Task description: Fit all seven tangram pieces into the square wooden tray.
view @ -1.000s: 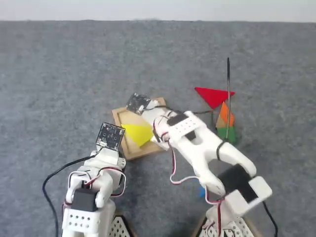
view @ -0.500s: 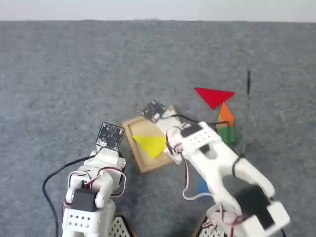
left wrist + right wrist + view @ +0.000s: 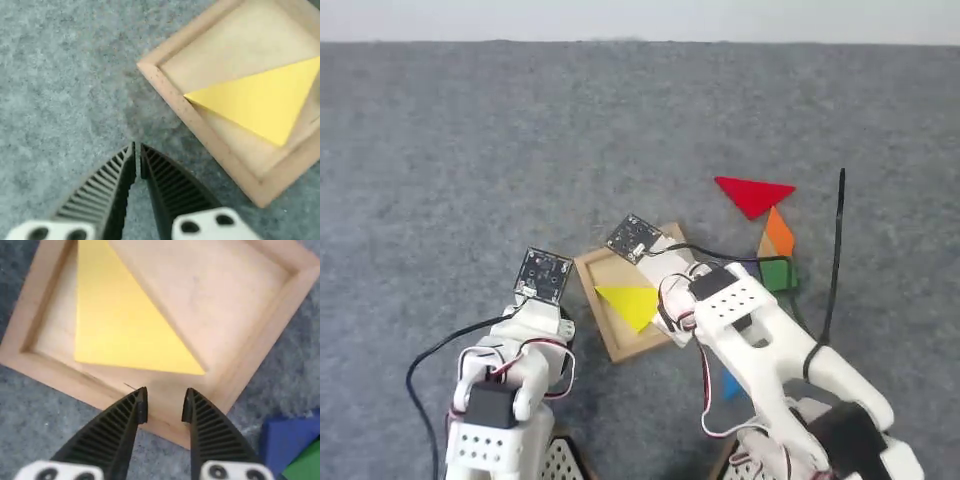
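The square wooden tray (image 3: pixel 592 300) lies in the middle of the grey mat with a yellow triangle (image 3: pixel 630 303) inside it. In the right wrist view my right gripper (image 3: pixel 164 406) is open at the tray's near rim (image 3: pixel 270 325), just below the yellow triangle (image 3: pixel 115 325). My left gripper (image 3: pixel 137 150) is shut on nothing, low over the mat, a short way off the tray's corner (image 3: pixel 170 95); the yellow triangle (image 3: pixel 260 105) lies beyond it. A red triangle (image 3: pixel 753 193), an orange piece (image 3: pixel 778 232) and a green piece (image 3: pixel 780 272) lie right of the tray. A blue piece (image 3: pixel 730 380) sits under the right arm (image 3: pixel 740 310).
A thin black cable of the right arm stands up at the right beside the green piece. The left arm (image 3: pixel 515 375) rests near the front edge. The blue piece (image 3: pixel 290 437) and the green piece (image 3: pixel 305 465) sit close to the tray's corner. Open mat stretches to the left and the back.
The right arm pulled to the right and toward the front, and the tray with the yellow triangle slid and turned along with it. The left arm has stayed still.
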